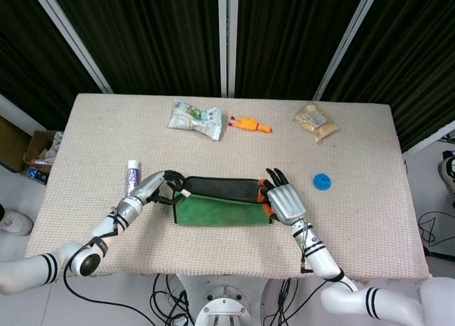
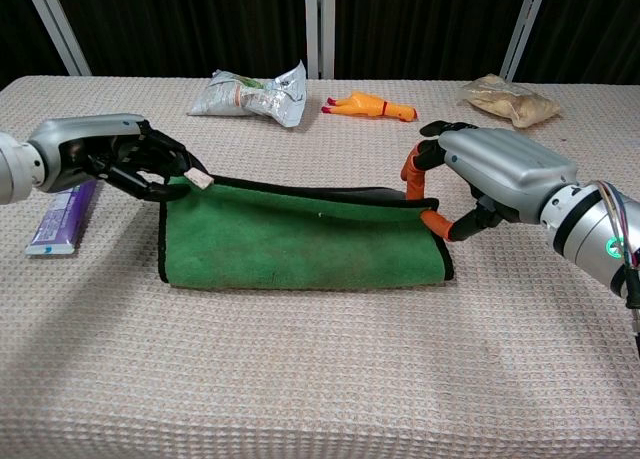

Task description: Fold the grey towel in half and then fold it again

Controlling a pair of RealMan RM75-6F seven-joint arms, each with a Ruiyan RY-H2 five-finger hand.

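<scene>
My left hand [image 2: 120, 159] pinches the far left corner of the grey towel [image 2: 300, 241], and my right hand [image 2: 480, 174] pinches its far right corner. The towel lies folded near the front middle of the beige, waffle-textured table [image 1: 370, 148], green side up, with the dark grey face showing along the far edge. A toothpaste tube [image 1: 132, 178] lies beside my left hand. A crumpled packet [image 1: 195, 118], an orange toy chicken [image 1: 249, 124], a snack bag [image 1: 317, 121] and a blue cap [image 1: 322, 181] sit farther off. Black curtains [image 1: 156, 35] hang behind.
</scene>
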